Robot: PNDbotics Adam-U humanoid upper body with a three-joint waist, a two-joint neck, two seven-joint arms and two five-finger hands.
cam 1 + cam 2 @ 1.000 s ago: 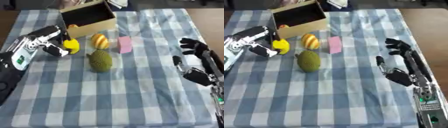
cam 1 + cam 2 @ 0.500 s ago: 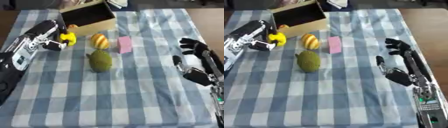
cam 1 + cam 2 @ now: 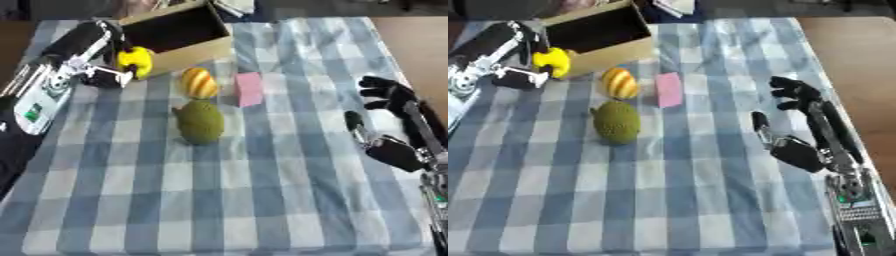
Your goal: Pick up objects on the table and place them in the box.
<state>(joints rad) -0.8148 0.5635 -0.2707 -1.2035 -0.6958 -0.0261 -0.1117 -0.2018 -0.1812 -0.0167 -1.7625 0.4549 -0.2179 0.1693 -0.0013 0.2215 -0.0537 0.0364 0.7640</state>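
left hand: I've got fingers curled round the yellow toy, held beside the box front.
box: cardboard, open side facing up.
green fruit: bumpy oval, long axis left-right, on worktop.
right hand: idle, fingers relaxed.

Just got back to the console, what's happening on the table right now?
The left hand is holding a small yellow object right beside the open cardboard box, not yet inside it. An orange-yellow striped fruit, a green bumpy fruit and a pink block lie on the checkered cloth. The right hand rests open at the right edge.
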